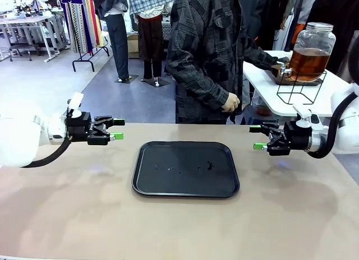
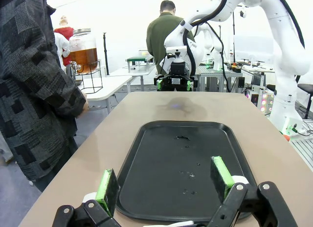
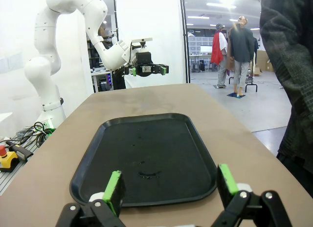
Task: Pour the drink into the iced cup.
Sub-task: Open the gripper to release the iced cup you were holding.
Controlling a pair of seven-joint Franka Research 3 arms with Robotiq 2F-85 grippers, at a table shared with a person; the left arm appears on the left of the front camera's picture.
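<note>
I see nothing poured yet: both my left gripper [image 1: 116,129] and right gripper [image 1: 257,137] hover with fingers spread and empty beside the bare tray [image 1: 185,169], while the person's hand [image 1: 279,69] is at the drink [image 1: 308,61] on the far-right side table.

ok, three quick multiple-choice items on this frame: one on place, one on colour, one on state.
1. Where is the drink dispenser jar?
A on the tray
B on a wire stand on the white side table
C in the right gripper

2. What colour is the tray?
A black
B white
C green

3. How do the left gripper jaws stand?
A shut on a cup
B shut empty
C open, empty

Answers: B, the jar sits behind the person, off the main table; A, the tray is dark all over; C, there is a clear gap between the green pads.
</note>
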